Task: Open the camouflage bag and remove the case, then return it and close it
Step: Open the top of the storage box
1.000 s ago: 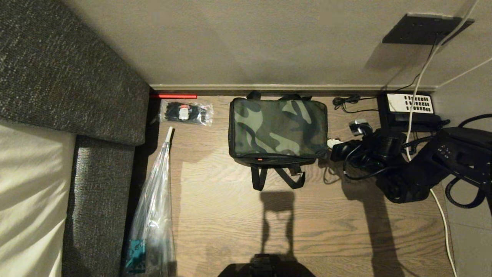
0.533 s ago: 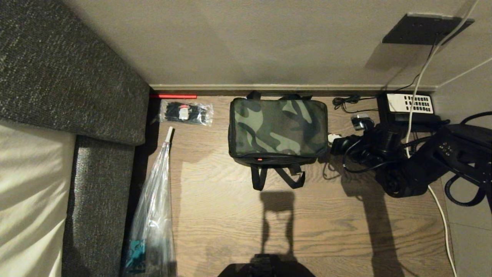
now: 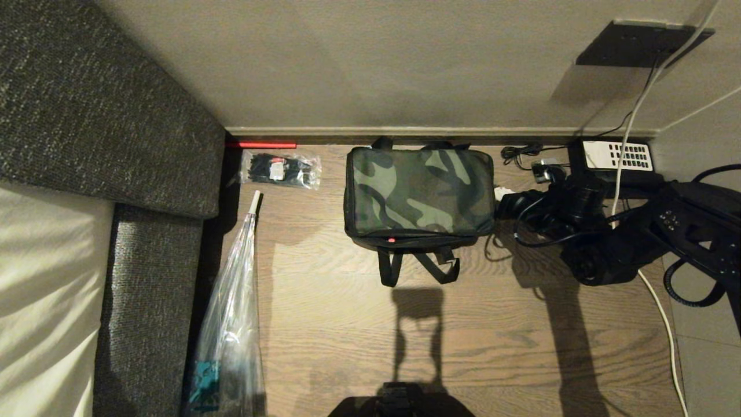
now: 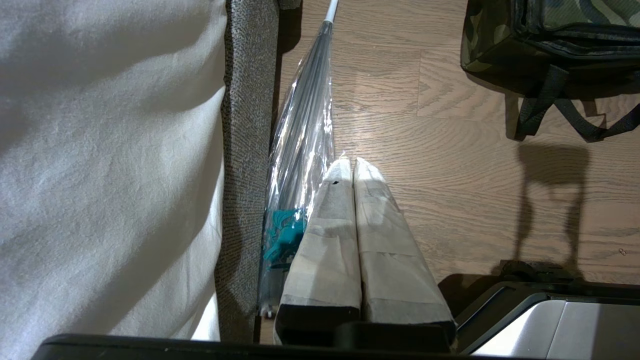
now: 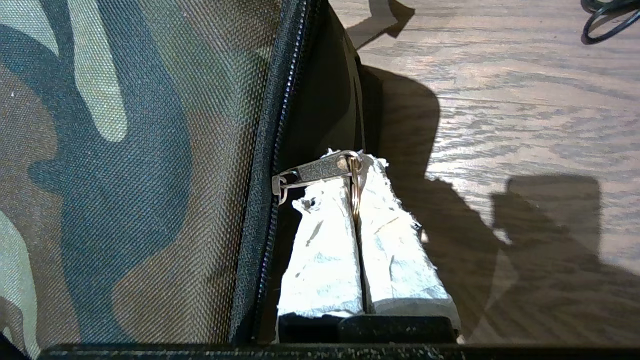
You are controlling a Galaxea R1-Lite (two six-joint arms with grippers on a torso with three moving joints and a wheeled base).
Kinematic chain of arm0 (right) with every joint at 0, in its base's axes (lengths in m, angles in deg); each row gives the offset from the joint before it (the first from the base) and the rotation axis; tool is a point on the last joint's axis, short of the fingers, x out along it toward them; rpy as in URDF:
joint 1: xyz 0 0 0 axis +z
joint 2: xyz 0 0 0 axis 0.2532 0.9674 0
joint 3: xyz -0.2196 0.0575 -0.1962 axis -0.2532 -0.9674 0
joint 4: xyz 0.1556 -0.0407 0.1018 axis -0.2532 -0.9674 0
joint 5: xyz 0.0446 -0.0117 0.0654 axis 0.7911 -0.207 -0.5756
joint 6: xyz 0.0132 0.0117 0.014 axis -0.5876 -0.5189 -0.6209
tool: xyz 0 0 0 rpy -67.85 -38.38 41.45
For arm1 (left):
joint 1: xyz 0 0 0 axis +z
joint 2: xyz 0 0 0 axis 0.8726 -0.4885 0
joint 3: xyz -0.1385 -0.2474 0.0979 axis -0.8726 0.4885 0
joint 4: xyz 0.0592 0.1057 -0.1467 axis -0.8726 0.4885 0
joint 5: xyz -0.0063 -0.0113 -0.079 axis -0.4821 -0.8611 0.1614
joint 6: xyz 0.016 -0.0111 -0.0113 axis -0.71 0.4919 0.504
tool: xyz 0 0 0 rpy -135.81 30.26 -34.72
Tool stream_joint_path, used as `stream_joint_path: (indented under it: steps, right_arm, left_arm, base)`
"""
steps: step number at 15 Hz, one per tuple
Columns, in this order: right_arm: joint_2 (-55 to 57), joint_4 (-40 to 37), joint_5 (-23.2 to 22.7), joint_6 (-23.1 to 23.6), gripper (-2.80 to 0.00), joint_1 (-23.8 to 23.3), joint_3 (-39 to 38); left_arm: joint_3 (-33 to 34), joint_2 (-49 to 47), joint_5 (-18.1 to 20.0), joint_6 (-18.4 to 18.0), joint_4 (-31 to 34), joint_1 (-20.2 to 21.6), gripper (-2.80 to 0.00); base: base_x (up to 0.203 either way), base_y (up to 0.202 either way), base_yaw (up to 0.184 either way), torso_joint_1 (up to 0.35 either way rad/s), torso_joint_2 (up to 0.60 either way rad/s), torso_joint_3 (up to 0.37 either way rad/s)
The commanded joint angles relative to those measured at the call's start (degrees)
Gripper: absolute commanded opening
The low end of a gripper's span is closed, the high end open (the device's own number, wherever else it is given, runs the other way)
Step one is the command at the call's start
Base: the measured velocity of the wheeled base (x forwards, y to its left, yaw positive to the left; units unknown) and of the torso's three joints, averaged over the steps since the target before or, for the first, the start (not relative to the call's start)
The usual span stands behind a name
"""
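Right arm reaches in low from the right, its hand (image 5: 356, 187) pinched closed on a metal zipper pull (image 5: 320, 170); left hand (image 4: 350, 172) hangs parked, fingers together.

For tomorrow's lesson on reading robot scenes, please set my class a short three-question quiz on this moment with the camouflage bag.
1. True or false: the bag lies with its lid zipped shut.
2. What does the right gripper pinch?
A. a bag strap
B. the zip pull
C. the phone cable
3. Fill in: the left gripper hangs over the floor beside the wrapped ______.

Key
1. False: the camouflage lid lies flat but is partly unzipped, and no case shows.
2. B: its jaws are closed on the ring of the zip pull at the bag's right edge.
3. Umbrella, lying along the sofa; the jaws are closed on nothing.
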Motion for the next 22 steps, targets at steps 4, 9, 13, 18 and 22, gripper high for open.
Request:
stream_joint_path:
  steps: [4,9,13,18,22]
  right_arm:
    - [1.63,0.26,-0.07,-0.03,-2.8,0.08,4.27]
    - [2.87,0.05,0.05,-0.12,-2.8,0.04,7.74]
    - [2.84,0.07,0.14,-0.56,-2.8,0.04,9.06]
    - [3.58,0.05,0.23,-2.32,-2.8,0.04,12.09]
    - [3.84,-0.92,0.23,-2.4,-2.8,-0.22,13.8]
  left_arm:
    - [0.16,0.11,-0.02,0.02,0.01,0.05,-2.8]
    - [0.18,0.11,-0.02,0.02,0.01,0.05,-2.8]
    - [0.09,0.11,-0.02,0.02,0.01,0.05,-2.8]
    - [0.18,0.11,-0.02,0.02,0.01,0.0,-2.8]
    - [0.18,0.11,-0.02,0.02,0.01,0.04,-2.8]
  base:
    - [0.0,0.0,0.0,0.0,0.0,0.0]
    - [0.0,0.0,0.0,0.0,0.0,0.0]
    - [0.0,0.0,0.0,0.0,0.0,0.0]
    - [0.0,0.0,0.0,0.0,0.0,0.0]
    - [0.0,0.0,0.0,0.0,0.0,0.0]
